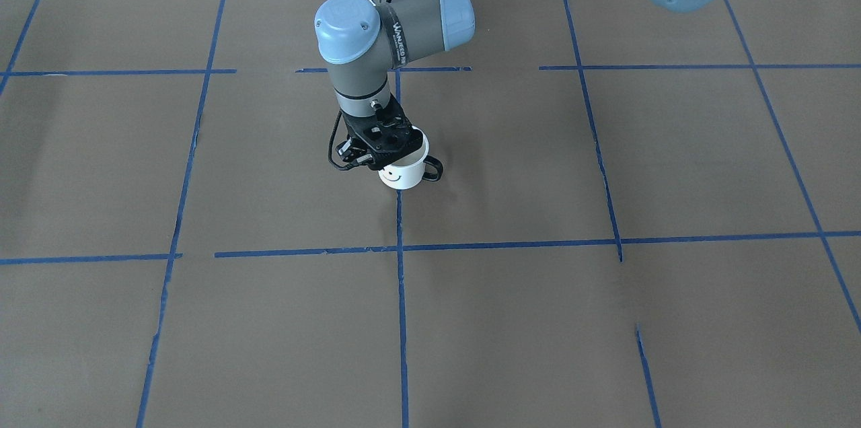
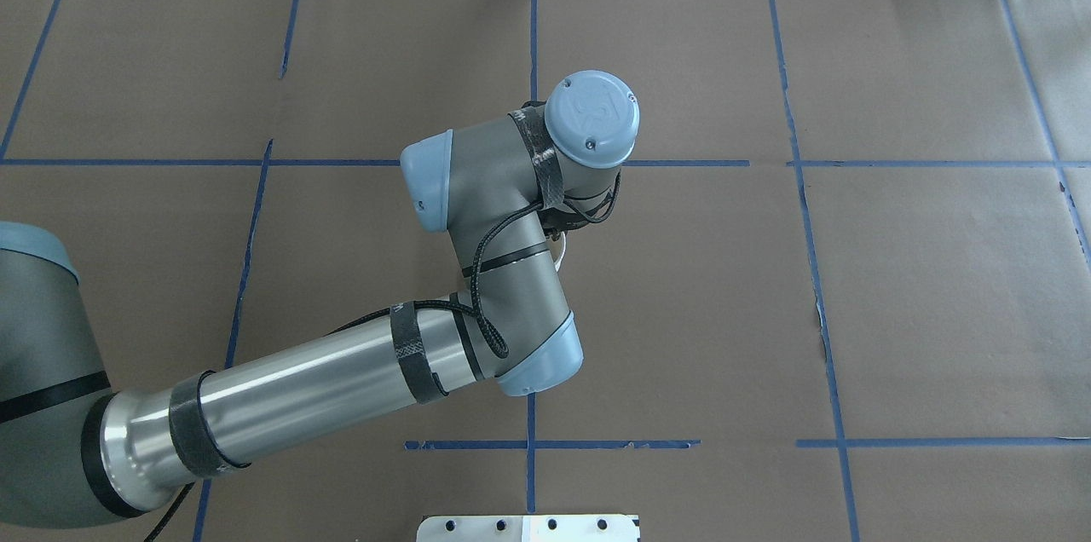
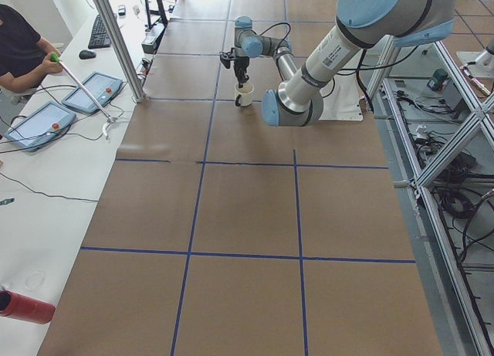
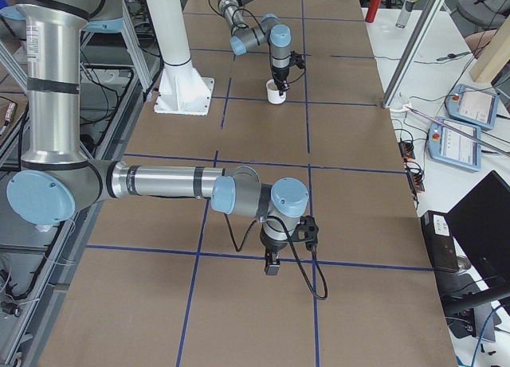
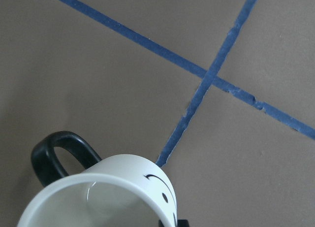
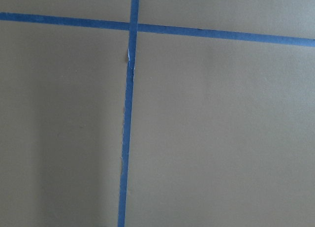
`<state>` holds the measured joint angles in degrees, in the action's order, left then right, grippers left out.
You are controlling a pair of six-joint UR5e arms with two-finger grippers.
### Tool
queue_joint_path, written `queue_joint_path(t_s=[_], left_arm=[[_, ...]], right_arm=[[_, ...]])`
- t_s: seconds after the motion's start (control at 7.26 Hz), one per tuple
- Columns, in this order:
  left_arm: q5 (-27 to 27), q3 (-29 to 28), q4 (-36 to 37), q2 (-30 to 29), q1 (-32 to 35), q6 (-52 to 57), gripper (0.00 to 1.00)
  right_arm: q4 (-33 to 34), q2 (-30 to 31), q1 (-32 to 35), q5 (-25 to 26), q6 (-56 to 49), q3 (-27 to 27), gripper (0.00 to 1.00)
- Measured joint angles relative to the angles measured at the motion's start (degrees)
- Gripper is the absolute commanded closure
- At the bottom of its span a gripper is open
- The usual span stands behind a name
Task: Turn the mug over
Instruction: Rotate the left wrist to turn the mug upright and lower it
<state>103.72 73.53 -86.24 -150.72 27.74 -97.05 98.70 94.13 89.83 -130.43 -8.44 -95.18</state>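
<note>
**Jaws clamped on a rim**

Jaws of the left gripper (image 1: 385, 151) pinch the wall of the small white enamel-like mug (image 1: 403, 175) with black smiley face and loop handle, mouth up, over a blue tape line (image 1: 401, 266) on the brown paper-covered tabletop (image 1: 605, 320). Farther off hangs the right gripper (image 4: 272, 265); whether its jaws are spread cannot be told.

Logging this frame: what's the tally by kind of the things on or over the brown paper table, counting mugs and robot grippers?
mug: 1
grippers: 2 (left gripper at the mug's rim, right gripper far from it)
Total: 3
</note>
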Motion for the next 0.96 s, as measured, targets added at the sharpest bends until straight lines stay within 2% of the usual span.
queue_joint_path(t_s=[0.28,0.41,0.55,0.69,0.83,0.96], left_arm=[[-0.1,0.1,0.0,0.1,-0.2,0.7,0.97],[-0.1,0.1,0.0,0.1,-0.2,0.8,0.89],[0.0,0.1,0.0,0.1,-0.3,0.8,0.85],[0.0,0.1,-0.1,0.1,-0.3,0.8,0.69],[-0.1,0.2,-0.1,0.2,-0.4,0.8,0.37],[-0.1,0.2,-0.1,0.3,-0.5,1.0,0.2]], right_arm=[[0.0,0.0,0.0,0.0,0.0,0.0,0.0],[0.0,0.0,0.0,0.0,0.0,0.0,0.0],[0.0,0.0,0.0,0.0,0.0,0.0,0.0],[0.0,0.0,0.0,0.0,0.0,0.0,0.0],[0.0,0.0,0.0,0.0,0.0,0.0,0.0],[0.0,0.0,0.0,0.0,0.0,0.0,0.0]])
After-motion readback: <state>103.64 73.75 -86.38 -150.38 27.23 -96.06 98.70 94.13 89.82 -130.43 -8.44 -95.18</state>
